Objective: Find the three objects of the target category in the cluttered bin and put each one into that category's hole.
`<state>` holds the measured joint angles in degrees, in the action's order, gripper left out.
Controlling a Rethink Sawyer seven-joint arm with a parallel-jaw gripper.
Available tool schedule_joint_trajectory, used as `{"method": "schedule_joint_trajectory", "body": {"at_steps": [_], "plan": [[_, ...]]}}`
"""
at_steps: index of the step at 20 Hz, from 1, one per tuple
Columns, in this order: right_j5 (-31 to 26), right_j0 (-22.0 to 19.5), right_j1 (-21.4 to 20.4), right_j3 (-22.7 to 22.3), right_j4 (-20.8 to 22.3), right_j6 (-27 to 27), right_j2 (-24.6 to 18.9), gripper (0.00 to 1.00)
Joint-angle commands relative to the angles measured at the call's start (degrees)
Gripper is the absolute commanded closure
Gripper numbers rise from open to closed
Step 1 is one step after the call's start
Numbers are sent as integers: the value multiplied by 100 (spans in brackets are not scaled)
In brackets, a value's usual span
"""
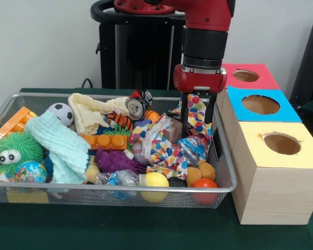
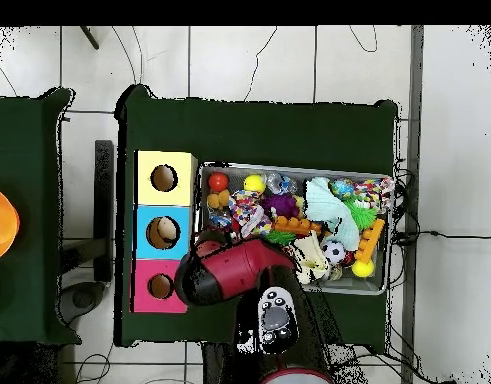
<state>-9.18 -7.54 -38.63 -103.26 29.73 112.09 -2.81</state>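
Near rim of the wire bin [image 1: 120, 188]: a yellow ball [image 1: 154, 180], a red ball [image 1: 204, 184] and two orange balls [image 1: 201, 172] are seen against the mesh, with crumpled clear plastic [image 1: 116, 178] beside them. They look rolled there loose, not placed.

Target category is not given, so the task's three objects cannot be identified. Balls are one candidate set: a globe ball [image 1: 30, 172] at the near left corner, a soccer ball [image 1: 61, 113] towards the far left.

Mid bin: a green fuzzy toy with eyes [image 1: 14, 150], a light blue cloth [image 1: 60, 146] draped over clutter, orange bricks [image 1: 105, 141], a purple spiky toy [image 1: 115, 160], and a polka-dot cloth [image 1: 164, 146] spread across the right half, probably hiding items below.

The gripper [image 1: 197, 117] is lowered into the bin's right side, over the polka-dot cloth. Its fingers are seen spread apart; a small brown block [image 1: 173, 131] sits just beside the left finger. Nothing is seen clamped; a grasp on the cloth or block cannot be confirmed.

Further back: a cream cloth [image 1: 89, 112], a striped tiger toy [image 1: 119, 121], a dented can [image 1: 136, 108]. No readable label is made out on the can or elsewhere.

Right of the bin: a wooden box with a yellow hole [image 1: 281, 143], a blue hole [image 1: 260, 104] and a red hole [image 1: 245, 75], nearest to farthest. In the overhead view, something pale is seen inside the blue hole [image 2: 166, 232].
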Motion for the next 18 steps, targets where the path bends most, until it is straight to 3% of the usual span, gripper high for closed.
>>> {"method": "schedule_joint_trajectory", "body": {"at_steps": [1, 4, 8, 18], "plan": [[-55, -285, 79, -29, -246, 526, -432, 0], [15, -279, 199, -5, -328, 669, -315, 0], [494, -324, 363, -251, -875, 1421, -121, 0], [1499, -98, 393, -712, -1846, 1937, 431, 0]]}}
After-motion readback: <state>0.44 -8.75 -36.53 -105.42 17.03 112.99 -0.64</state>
